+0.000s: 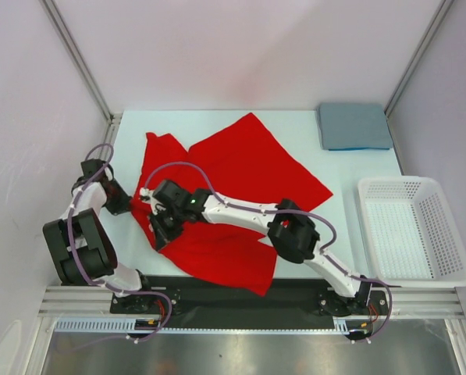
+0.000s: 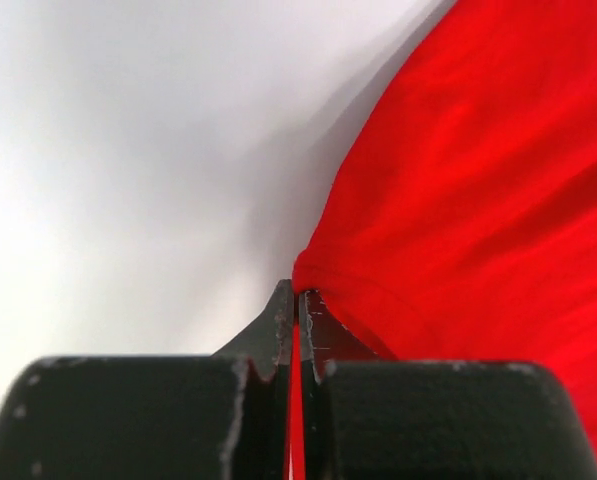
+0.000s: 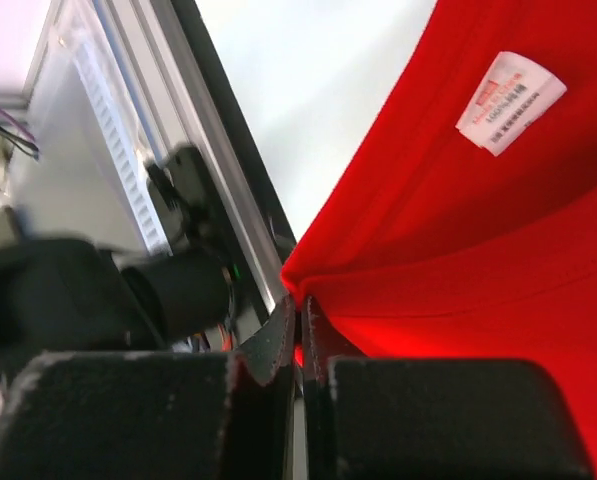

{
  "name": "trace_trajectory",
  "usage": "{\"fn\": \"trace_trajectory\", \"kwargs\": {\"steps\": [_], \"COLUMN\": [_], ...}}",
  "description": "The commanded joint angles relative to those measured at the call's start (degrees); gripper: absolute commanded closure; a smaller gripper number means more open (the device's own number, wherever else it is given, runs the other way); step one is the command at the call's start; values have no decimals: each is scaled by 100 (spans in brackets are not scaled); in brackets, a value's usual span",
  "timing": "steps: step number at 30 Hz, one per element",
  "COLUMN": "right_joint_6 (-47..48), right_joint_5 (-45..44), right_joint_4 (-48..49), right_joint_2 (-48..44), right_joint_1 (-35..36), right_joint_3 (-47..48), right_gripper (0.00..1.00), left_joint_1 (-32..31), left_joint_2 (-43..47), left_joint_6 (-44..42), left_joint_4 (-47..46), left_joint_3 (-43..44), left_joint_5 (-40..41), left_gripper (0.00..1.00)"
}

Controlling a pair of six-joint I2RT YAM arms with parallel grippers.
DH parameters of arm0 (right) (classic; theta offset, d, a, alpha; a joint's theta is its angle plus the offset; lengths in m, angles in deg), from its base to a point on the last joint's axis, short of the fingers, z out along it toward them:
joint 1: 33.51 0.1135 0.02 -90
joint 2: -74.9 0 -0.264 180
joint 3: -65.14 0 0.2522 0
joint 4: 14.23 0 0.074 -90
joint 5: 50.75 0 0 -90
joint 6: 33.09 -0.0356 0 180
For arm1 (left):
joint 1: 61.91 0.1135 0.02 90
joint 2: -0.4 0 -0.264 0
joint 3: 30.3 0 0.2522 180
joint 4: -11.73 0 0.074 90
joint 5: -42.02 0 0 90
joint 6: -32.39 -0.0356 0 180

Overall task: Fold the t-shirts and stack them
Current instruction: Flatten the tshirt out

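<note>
Two grippers are working close together at the near-left edge of one red t-shirt [image 1: 244, 168]; the left gripper [image 2: 297, 293] and the right gripper [image 3: 298, 302] are each clamping a pinch of red cloth between closed fingers. That shirt is lying rumpled across the table [image 1: 346, 215], one white basket [image 1: 453, 275] is sitting to its right, and one folded grey-blue t-shirt [image 1: 354, 126] is resting in the far right corner.
</note>
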Motion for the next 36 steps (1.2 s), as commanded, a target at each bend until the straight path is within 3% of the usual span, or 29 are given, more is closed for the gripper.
{"fn": "trace_trajectory", "kwargs": {"steps": [1, 2, 5, 8, 9, 10, 17, 23, 26, 30, 33, 36], "right_joint_6": [-576, -620, -638, -349, -183, -68, 293, 662, 742, 856, 970, 1111], "right_joint_5": [554, 563, 624, 291, 229, -59, -702, -1309, -1555, -1521, -1590, -1600], "right_joint_4": [-113, -314, -517, -745, -842, -982, -1220, -1485, -1511, -1406, -1230, -924], "right_joint_2": [616, 739, 724, 101, -110, -477, -2324, -3240, -3574, -3751, -3742, -3514], "right_joint_1": [65, 56, -75, -374, -479, -750, -2506, -4062, -4495, -5005, -5068, -5173], "right_joint_3": [1013, 1215, 1472, 843, 691, 533, -1541, -2824, -3448, -4003, -4144, -3969], "right_gripper": [96, 86, 69, 59, 58, 57, 44, 50, 52, 52, 50, 47], "left_joint_1": [308, 326, 327, 327, 327, 327, 327, 152, -594, -2454, -2670, -2697], "left_joint_2": [-45, -308, -582, -268, -136, 135, 1016, 2235, 2344, 2563, 2222, 1441], "left_joint_6": [-344, -353, -371, -213, -160, -142, 296, 1254, 1615, 2353, 2223, 1425], "left_joint_4": [-43, -26, 132, 123, 158, 176, 474, 457, 834, 574, 387, 422], "left_joint_3": [495, 619, 1024, 928, 866, 761, 348, -460, -628, -944, -753, 195], "left_joint_5": [341, 324, 288, 367, 428, 437, 543, 43, -28, 487, 333, 288], "left_gripper": [100, 99, 71, 51, 40, 37, 30, 34, 35, 31, 31, 28]}}
